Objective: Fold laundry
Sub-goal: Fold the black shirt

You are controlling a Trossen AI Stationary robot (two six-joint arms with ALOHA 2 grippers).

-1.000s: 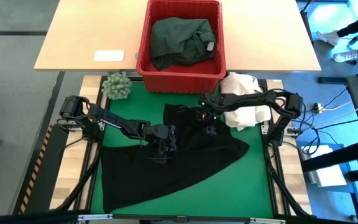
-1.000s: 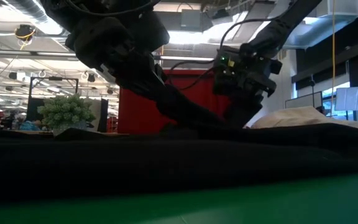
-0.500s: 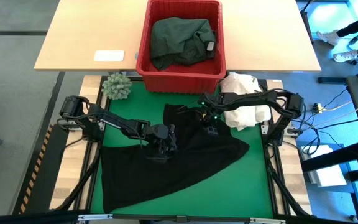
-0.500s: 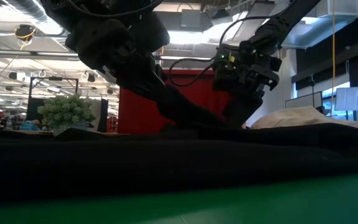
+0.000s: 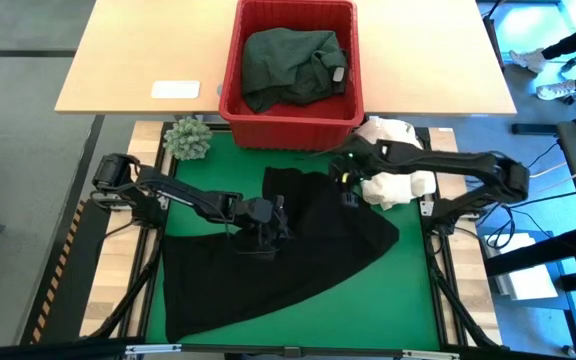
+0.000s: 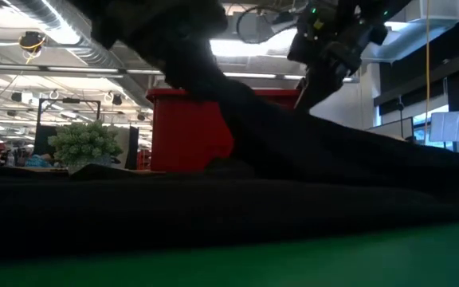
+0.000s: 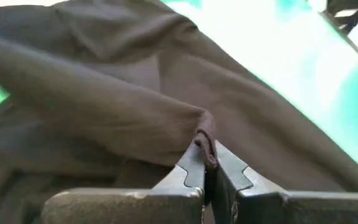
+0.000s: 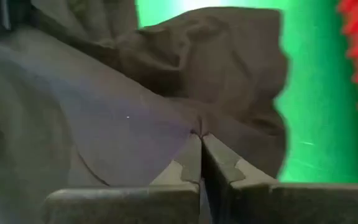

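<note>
**Black cloth now pinched in two spots**

From above: black cloth (image 5: 288,250) spread wide over the green mat (image 5: 413,295). Left pincer (image 5: 268,238) over the middle of it, squeezed shut on a fold, same as a second ago. Right pincer (image 5: 348,197) near the far edge of the cloth, just beside the white heap (image 5: 393,185). Half open a second ago, now snapped shut on the cloth. Right arm also swung out wider to the side. More laundry, a dark green one (image 5: 293,62), waiting in the red basket (image 5: 230,95) past the mat. Small plant (image 5: 188,138) at the mat's far left corner.

From table height: big change here. Lower a second ago, now pulled up in a long dark slope to the left pincer, high near the top. White heap hidden behind that slope. Basket and plant in the same spots at the back.

From the left wrist: both fingers (image 7: 191,171) pressed together, a thin edge caught between them. Cloth hanging off in soft folds.

From the right wrist: fingers (image 8: 188,163) tight together too, a pinch of cloth at their tips. Green mat bright beyond, a bit of red basket at the side.

What it means, as a best guess: grabbing done, lifting just begun. Two holds on one cloth, so ready to carry one edge over for a fold. Fold itself not made yet. Small pinches, so could slip out if pulled too fast.
</note>
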